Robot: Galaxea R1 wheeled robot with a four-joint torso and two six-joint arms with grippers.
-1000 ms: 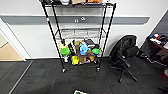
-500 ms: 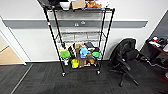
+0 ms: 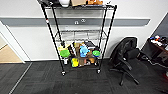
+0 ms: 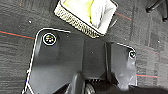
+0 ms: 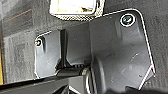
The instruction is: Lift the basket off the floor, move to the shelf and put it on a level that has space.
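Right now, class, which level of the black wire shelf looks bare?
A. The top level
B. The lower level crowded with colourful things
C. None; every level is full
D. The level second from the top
D: on the shelf, the level second from the top shows only its wire grid, while the top holds a white bowl and boxes.

Second tier (image 3: 80,35) bare; top, lower tiers crowded; office chair (image 3: 125,58) beside shelf (image 3: 78,37).
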